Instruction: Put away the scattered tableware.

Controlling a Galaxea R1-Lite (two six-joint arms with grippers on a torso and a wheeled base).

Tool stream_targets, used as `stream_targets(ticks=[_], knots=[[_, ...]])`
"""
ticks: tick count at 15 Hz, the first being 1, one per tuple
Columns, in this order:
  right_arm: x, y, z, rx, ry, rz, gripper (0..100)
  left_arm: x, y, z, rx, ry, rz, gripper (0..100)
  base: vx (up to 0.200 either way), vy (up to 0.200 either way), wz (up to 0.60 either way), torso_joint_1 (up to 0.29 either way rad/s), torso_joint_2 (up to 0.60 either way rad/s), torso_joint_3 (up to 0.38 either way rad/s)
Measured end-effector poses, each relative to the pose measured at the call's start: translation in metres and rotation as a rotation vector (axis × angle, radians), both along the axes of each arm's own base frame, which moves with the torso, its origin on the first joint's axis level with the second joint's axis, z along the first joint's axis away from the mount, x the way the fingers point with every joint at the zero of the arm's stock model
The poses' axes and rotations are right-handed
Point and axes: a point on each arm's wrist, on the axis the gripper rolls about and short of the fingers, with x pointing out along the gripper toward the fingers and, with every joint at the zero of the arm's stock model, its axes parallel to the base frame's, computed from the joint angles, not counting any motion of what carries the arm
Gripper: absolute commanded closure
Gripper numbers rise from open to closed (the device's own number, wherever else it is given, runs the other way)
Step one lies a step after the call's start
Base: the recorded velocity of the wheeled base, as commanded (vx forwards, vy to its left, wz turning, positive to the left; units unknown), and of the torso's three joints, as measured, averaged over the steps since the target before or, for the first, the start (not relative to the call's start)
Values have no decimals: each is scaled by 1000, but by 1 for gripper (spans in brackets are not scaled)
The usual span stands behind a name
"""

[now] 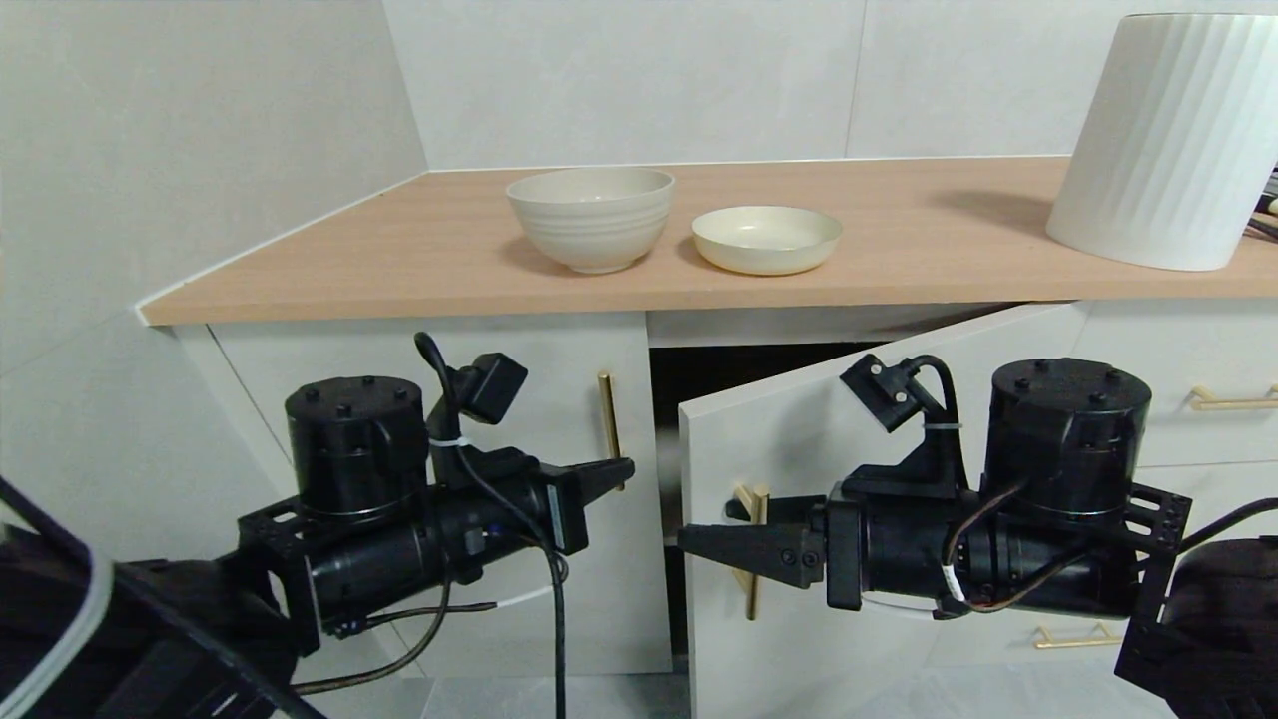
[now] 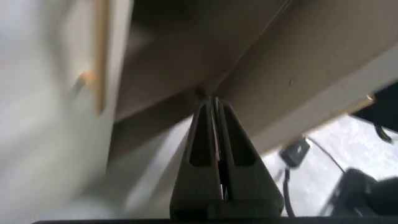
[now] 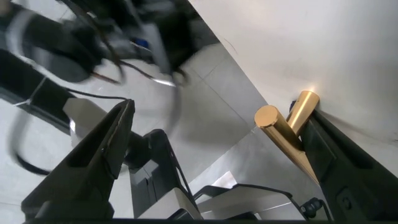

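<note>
A deep cream bowl [image 1: 589,215] and a shallow cream dish [image 1: 767,238] stand side by side on the wooden countertop [image 1: 399,260]. Both grippers hang below it, in front of the cabinet. My left gripper [image 1: 624,469] [image 2: 216,109] is shut and empty, its tip by the gold handle [image 1: 606,424] of the closed left door. My right gripper [image 1: 714,529] [image 3: 217,115] is open at the ajar right door [image 1: 799,439]. That door's gold handle [image 1: 751,544] [image 3: 286,127] lies between its fingers, close against one finger [image 3: 348,168].
A tall white ribbed container [image 1: 1178,140] stands at the counter's right end. A dark gap [image 1: 664,429] opens between the two doors. Drawers with gold pulls [image 1: 1233,401] lie to the right. Walls close off the left and back.
</note>
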Motion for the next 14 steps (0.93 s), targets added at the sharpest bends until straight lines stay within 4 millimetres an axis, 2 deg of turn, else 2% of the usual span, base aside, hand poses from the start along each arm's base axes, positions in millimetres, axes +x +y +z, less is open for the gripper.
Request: stream_targets(ticks=[3,6,10,14], knots=[[0,0,-1,-2,1,0,0,12,-18,-19,-49,-110,50,100,0,0,0,0,0,0],[-1,-1,-2,-4,1,1,0,13,-39,-37,-87,-170,41,100,0,0,0,0,0,0],[-3,-4,-7,-23,-6,-2,0,12,-51,-49,-100,-182,10,100,0,0,0,0,0,0],[-5,-15,-15,-77,-61,-12,0,10,-54,-55,-90,-168,0,100,0,0,0,0,0,0]])
